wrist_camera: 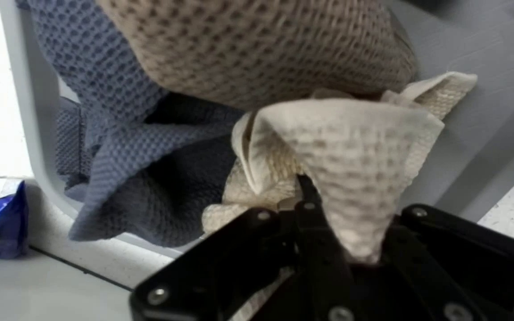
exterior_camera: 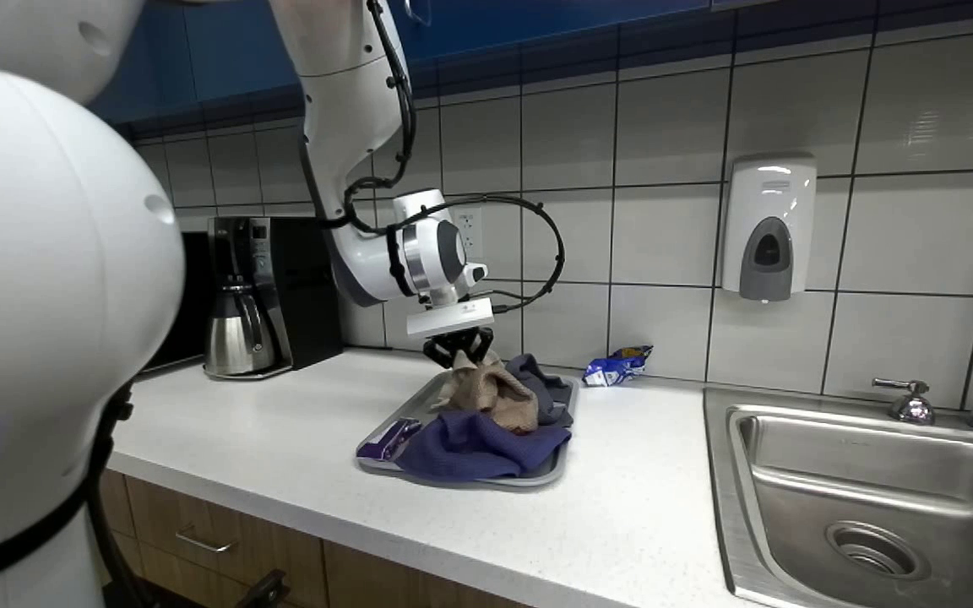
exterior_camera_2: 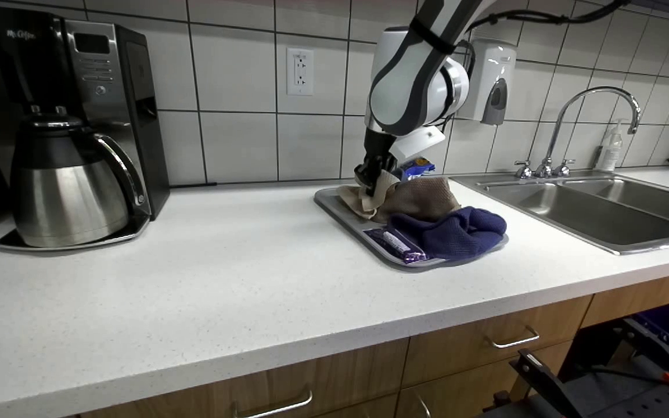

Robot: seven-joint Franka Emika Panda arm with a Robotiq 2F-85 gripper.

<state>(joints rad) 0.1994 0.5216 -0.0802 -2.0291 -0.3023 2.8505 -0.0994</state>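
My gripper [exterior_camera: 459, 348], pointing down at one end of the grey tray [wrist_camera: 493, 111], has its jaws pressed nearly together on a pinched fold of pale beige cloth [wrist_camera: 359, 147]; in the wrist view, a corner of that fold stands up between the black fingers [wrist_camera: 321, 249]. The pale beige cloth lies partly in the tray, touching a tan waffle-weave cloth [exterior_camera_2: 427, 197]; whether the two are one piece I cannot tell. Beside them I see a slate-blue cloth [wrist_camera: 150, 178], bunched at the back and draped over the tray's rim, and a dark purple-blue cloth [exterior_camera: 478, 443] heaped at the front. A purple wrapped bar [exterior_camera_2: 397, 244] lies in the tray's front corner, touching the purple-blue cloth. Farther out on the white counter [exterior_camera_2: 224, 249], a blue packet [exterior_camera: 616, 368] rests near the tiled wall [exterior_camera: 571, 245], just beside the tray. The tray sits between the coffee maker [exterior_camera_2: 102, 104], well apart from it, and the steel sink [exterior_camera: 736, 507]
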